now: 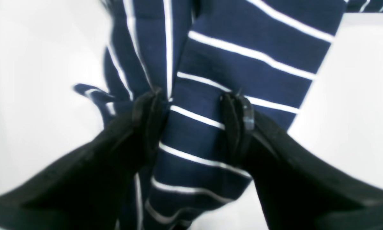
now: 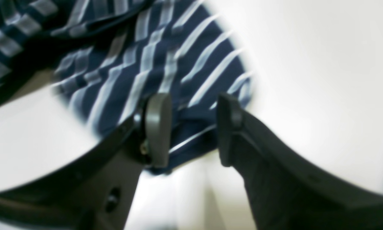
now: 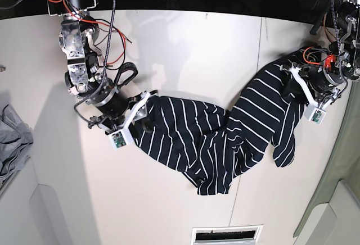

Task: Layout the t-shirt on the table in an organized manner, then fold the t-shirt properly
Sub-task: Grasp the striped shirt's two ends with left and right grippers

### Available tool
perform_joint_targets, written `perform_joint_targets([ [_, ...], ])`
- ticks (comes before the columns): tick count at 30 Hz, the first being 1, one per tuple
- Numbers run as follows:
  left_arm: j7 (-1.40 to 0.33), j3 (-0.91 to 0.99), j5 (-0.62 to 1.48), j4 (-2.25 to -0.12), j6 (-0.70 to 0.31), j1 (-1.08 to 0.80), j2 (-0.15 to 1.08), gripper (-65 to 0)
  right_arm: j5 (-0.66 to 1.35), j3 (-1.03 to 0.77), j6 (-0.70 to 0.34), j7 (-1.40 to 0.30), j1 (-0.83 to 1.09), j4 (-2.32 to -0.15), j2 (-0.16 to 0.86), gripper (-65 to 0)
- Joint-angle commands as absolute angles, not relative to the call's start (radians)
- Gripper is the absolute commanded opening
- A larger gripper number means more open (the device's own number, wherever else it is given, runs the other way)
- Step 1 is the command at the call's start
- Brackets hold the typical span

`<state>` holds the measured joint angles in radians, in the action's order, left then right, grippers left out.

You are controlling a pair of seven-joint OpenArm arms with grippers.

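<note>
The t-shirt, dark navy with thin white stripes, lies rumpled and stretched in a band across the white table. At the shirt's right end, my left gripper stands over the cloth. The left wrist view shows this gripper open, with striped t-shirt cloth lying between and under its black fingers. My right gripper is at the shirt's left end. In the blurred right wrist view it is open, and an edge of the t-shirt sits in the gap between the pads.
A plain grey cloth lies at the left edge. A pale grey-green panel runs along the lower right. A slotted vent sits at the front edge. A thin seam crosses the tabletop.
</note>
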<state>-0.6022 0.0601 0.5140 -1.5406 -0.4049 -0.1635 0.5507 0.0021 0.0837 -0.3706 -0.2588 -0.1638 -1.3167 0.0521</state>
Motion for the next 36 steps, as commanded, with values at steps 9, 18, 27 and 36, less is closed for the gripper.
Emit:
perform_joint_targets([
  [9, -0.537, -0.006, 0.474, -1.346, -0.355, 0.015, 0.567, -26.5, -0.026, 0.045, -0.310, -0.180, -0.361, -1.082, 0.049, -36.8],
  [18, -0.494, -0.006, 0.473, -1.309, -0.355, 0.051, 0.565, -42.2, -0.018, 0.046, -0.368, -0.171, -0.428, -0.828, 0.012, -48.0],
  [27, -0.537, -0.006, 0.475, -1.333, -0.356, 0.078, 0.584, -65.0, 0.010, 0.046, -0.470, -0.173, -0.378, -0.846, -0.015, -65.0],
  [36, -0.633, -0.006, 0.595, -1.490, -0.442, 0.078, 0.614, -55.9, 0.019, 0.046, -0.497, -0.176, -0.271, -0.950, -0.014, -65.0],
])
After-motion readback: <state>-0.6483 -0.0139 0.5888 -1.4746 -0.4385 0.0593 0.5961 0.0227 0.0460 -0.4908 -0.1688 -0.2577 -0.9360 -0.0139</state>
